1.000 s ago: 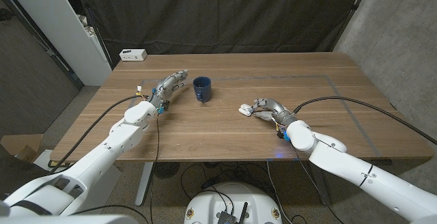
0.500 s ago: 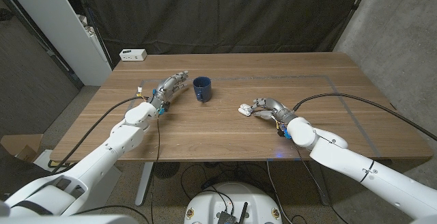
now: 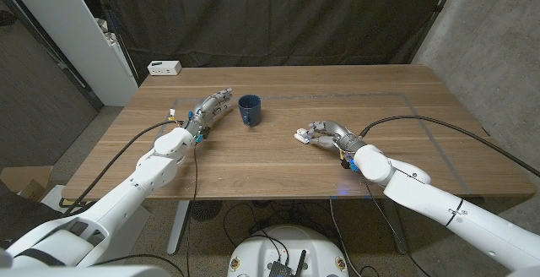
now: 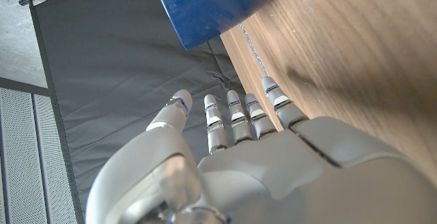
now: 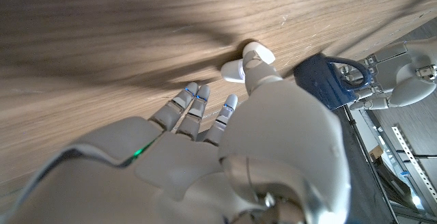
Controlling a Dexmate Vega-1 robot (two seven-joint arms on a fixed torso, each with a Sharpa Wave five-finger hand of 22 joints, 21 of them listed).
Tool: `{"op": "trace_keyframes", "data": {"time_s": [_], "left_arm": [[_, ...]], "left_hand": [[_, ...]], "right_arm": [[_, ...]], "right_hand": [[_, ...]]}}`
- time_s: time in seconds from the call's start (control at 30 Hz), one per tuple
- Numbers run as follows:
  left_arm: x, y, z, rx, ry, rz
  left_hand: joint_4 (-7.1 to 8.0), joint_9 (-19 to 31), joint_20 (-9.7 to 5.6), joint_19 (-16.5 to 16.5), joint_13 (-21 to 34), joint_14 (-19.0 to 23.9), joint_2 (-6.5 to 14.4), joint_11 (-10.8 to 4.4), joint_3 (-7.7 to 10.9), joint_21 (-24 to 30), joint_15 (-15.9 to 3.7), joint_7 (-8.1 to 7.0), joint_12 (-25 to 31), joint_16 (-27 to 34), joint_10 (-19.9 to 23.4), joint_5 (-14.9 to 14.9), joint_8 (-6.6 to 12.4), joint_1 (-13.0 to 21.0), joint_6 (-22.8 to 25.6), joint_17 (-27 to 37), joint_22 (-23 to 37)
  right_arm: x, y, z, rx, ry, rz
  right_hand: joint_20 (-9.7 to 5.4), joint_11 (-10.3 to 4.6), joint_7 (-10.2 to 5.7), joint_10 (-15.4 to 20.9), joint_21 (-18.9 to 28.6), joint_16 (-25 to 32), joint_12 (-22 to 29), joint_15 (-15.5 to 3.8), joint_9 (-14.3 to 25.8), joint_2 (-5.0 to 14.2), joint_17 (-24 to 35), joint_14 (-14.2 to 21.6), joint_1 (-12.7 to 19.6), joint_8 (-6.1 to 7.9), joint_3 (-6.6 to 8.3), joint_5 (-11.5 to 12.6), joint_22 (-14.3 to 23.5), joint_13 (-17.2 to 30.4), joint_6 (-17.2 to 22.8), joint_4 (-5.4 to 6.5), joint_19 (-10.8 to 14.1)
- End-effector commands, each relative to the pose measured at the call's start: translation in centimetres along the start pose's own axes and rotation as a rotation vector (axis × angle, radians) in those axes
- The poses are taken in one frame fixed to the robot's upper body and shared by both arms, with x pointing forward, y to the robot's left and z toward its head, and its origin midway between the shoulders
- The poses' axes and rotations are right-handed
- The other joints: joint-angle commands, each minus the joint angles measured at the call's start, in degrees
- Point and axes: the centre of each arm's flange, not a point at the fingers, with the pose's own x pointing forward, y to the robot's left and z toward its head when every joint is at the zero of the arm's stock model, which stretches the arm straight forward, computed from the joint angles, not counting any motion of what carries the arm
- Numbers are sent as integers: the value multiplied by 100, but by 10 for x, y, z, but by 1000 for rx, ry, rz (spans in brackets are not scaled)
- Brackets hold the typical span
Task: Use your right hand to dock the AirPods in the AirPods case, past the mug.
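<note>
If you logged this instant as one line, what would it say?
right hand: at white AirPods case, grip unclear | left hand: open, beside blue mug | table: wooden

both arms reach in from the near corners over the worktop (image 3: 278, 163). the left arm stretches forward along the left side, and the left hand (image 3: 209, 108) lies out straight ahead of the wrist with its fingers (image 4: 232, 115) extended side by side and the thumb set a little apart; it holds nothing. the right arm comes in from the right with its forearm angled toward the middle. the right hand (image 3: 321, 133) sits low at the worktop, fingers (image 5: 194, 104) loosely curved and pointing toward the centre, its thumb tip reaching forward beyond them.
</note>
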Motion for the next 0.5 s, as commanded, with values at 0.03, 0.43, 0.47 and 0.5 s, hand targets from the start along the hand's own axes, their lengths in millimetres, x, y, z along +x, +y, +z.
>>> {"op": "trace_keyframes", "data": {"time_s": [0.03,0.43,0.47,0.5], "left_arm": [[-1,3,1,2,-4,-4],[-4,3,-1,-3,1,1],[-3,3,-2,-2,1,-1],[-3,3,-2,-3,0,-2]], "left_hand": [[-7,9,29,13,7,22,8,-33,5,-28,-116,-29,51,-3,5,17,1,-20,15,15,29],[-11,9,35,16,7,23,8,-31,5,-32,-115,-40,53,-2,8,18,1,-20,13,15,32],[-10,9,34,17,7,22,8,-24,5,-33,-118,-39,54,-3,9,18,1,-21,13,15,32],[-11,9,34,17,6,23,8,-25,5,-33,-117,-40,53,-3,8,18,0,-21,12,15,32]], "right_arm": [[7,1,5,-21,20,14],[0,-1,6,-29,32,-13],[-1,-1,7,-33,35,-9],[-1,-1,7,-35,41,-8]], "right_hand": [[1,5,-3,-52,19,-16,0,-970,2,-52,26,-80,22,17,-22,4,27,31,21,-13,26],[10,15,-1,-107,19,-4,-8,-961,-25,-64,43,-111,105,-40,-29,9,27,47,-143,-49,23],[11,15,-1,-115,19,-4,-11,-964,-26,-64,44,-112,114,-42,-27,9,27,48,-153,-53,24],[6,12,-1,-125,18,-5,-14,-968,-28,-59,45,-120,125,-44,-23,10,27,49,-161,-56,22]]}}
